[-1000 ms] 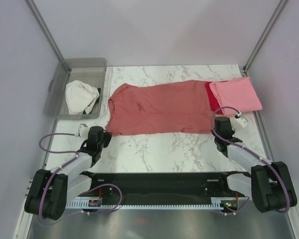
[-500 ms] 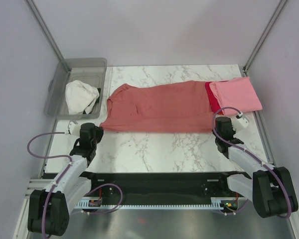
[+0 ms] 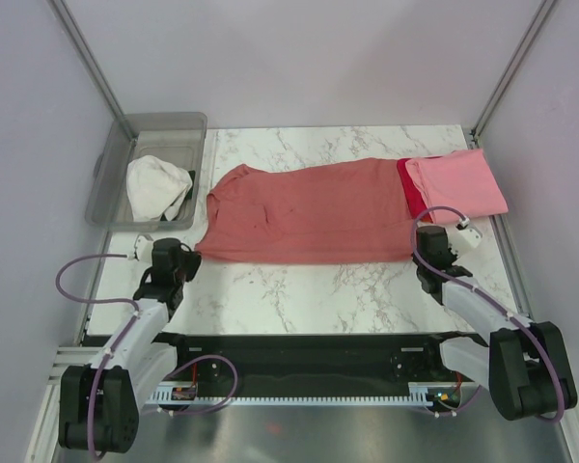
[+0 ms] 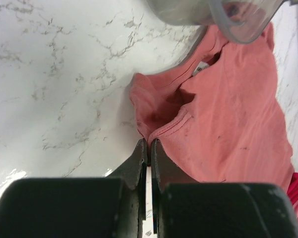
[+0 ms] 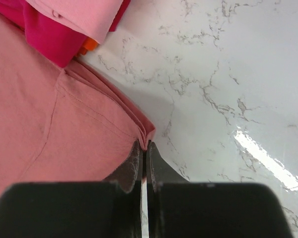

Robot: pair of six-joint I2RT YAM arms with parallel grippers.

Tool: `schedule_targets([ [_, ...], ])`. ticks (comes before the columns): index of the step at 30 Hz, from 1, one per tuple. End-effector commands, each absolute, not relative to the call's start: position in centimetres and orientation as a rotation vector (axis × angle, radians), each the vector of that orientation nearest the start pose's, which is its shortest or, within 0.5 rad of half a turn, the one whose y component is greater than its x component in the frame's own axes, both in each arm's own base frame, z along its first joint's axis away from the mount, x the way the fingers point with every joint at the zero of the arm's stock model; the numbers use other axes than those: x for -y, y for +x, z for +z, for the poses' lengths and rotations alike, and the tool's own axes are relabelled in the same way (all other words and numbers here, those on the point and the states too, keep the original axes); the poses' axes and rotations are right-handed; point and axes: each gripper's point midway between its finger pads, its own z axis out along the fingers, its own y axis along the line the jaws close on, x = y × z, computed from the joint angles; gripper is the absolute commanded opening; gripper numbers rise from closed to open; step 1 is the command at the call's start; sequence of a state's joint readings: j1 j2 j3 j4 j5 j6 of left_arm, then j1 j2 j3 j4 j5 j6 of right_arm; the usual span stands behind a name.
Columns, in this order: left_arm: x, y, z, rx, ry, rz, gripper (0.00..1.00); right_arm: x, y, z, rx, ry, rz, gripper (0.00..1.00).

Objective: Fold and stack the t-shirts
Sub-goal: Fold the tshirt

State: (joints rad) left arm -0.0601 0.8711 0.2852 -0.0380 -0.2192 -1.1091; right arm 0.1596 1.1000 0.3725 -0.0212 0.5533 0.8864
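The dusty salmon-red t-shirt lies folded lengthwise across the marble table. My left gripper is shut on its near left corner; in the left wrist view the fingertips pinch the bunched sleeve hem. My right gripper is shut on the near right corner, where the layered edge sits between the closed fingers. A folded light pink t-shirt rests on a folded bright red one at the far right, touching the salmon shirt's end.
A clear grey bin holding a white cloth stands at the far left, its rim just beyond the left gripper. Metal frame posts rise at both back corners. Bare marble lies between the arms.
My left gripper closed on the shirt's near left corner and moved left, drawing that corner outward and stretching the near edge straighter. The right gripper held still.
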Motion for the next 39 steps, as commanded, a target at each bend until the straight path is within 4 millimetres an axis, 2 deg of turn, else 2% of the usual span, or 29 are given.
schedule_targets([
  [1,1.9,29.2,7.8,-1.905,-1.123,-0.412,0.02,2.1,31.1,8.4,-1.874,1.019,-0.053,0.00],
  [3,2.0,30.4,10.2,-1.911,-1.116,-0.416,0.02,1.7,31.6,9.5,-1.896,1.023,-0.047,0.00],
  [4,2.1,31.8,12.8,-1.888,-1.101,-0.428,0.02,1.4,33.2,12.6,-1.849,1.020,-0.007,0.00],
  [5,1.9,32.2,14.2,-1.881,-1.093,-0.423,0.02,1.2,33.8,13.9,-1.840,1.017,0.011,0.00],
  [6,1.9,32.0,14.9,-1.906,-1.092,-0.400,0.02,0.9,34.0,15.3,-1.849,0.997,0.024,0.00],
  [7,1.8,32.4,16.6,-1.887,-1.077,-0.408,0.02,0.7,35.0,18.7,-1.795,0.985,0.065,0.00],
  [8,1.8,32.9,20.2,-1.821,-1.041,-0.443,0.02,0.7,35.2,20.2,-1.777,0.978,0.076,0.00],
  [10,1.9,32.5,22.7,-1.792,-0.996,-0.461,0.02,0.8,34.8,23.4,-1.733,0.962,0.102,0.00],
  [11,2.0,32.1,24.4,-1.753,-0.968,-0.485,0.02,0.8,34.5,23.7,-1.731,0.960,0.109,0.00],
  [12,2.1,31.8,24.7,-1.755,-0.951,-0.490,0.02,0.7,33.9,24.1,-1.730,0.957,0.123,0.00],
  [13,2.1,31.3,24.5,-1.764,-0.956,-0.489,0.02,0.4,33.4,22.9,-1.760,0.961,0.132,0.00],
  [15,2.3,30.4,22.5,-1.800,-0.983,-0.486,0.02,0.3,32.4,21.5,-1.782,0.975,0.144,0.00],
  [16,2.4,29.8,20.2,-1.849,-1.004,-0.470,0.02,0.2,31.5,19.0,-1.828,0.989,0.129,0.00],
  [18,2.6,29.1,18.3,-1.884,-1.029,-0.477,0.02,0.3,30.4,17.2,-1.856,1.000,0.118,0.00],
  [19,2.6,28.4,16.4,-1.917,-1.048,-0.462,0.02,0.3,29.7,15.6,-1.887,1.011,0.103,0.00],
  [23,2.6,27.1,14.3,-1.942,-1.060,-0.446,0.02,0.5,27.9,13.9,-1.917,1.016,0.092,0.00],
  [26,2.3,26.4,14.3,-1.930,-1.054,-0.436,0.02,0.6,27.2,13.9,-1.909,1.014,0.096,0.00],
  [30,1.9,26.1,15.7,-1.906,-1.029,-0.418,0.02,0.7,27.4,15.2,-1.892,0.994,0.097,0.00],
  [33,1.6,26.1,17.8,-1.888,-1.001,-0.406,0.02,0.7,27.7,16.7,-1.889,0.963,0.094,0.00],
  [34,1.5,26.3,19.8,-1.860,-0.987,-0.411,0.02,0.7,28.0,18.5,-1.869,0.940,0.101,0.00],
  [36,1.3,26.1,22.0,-1.842,-0.959,-0.399,0.02,0.9,27.6,20.1,-1.875,0.917,0.088,0.00],
  [37,1.3,25.7,24.4,-1.821,-0.938,-0.409,0.02,0.9,27.7,22.5,-1.841,0.892,0.102,0.00],
  [38,1.3,25.4,25.6,-1.808,-0.925,-0.412,0.02,0.9,27.5,23.7,-1.826,0.882,0.113,0.00],
  [39,1.3,24.8,27.1,-1.785,-0.905,-0.422,0.02,1.0,26.9,25.8,-1.787,0.870,0.135,0.00],
])
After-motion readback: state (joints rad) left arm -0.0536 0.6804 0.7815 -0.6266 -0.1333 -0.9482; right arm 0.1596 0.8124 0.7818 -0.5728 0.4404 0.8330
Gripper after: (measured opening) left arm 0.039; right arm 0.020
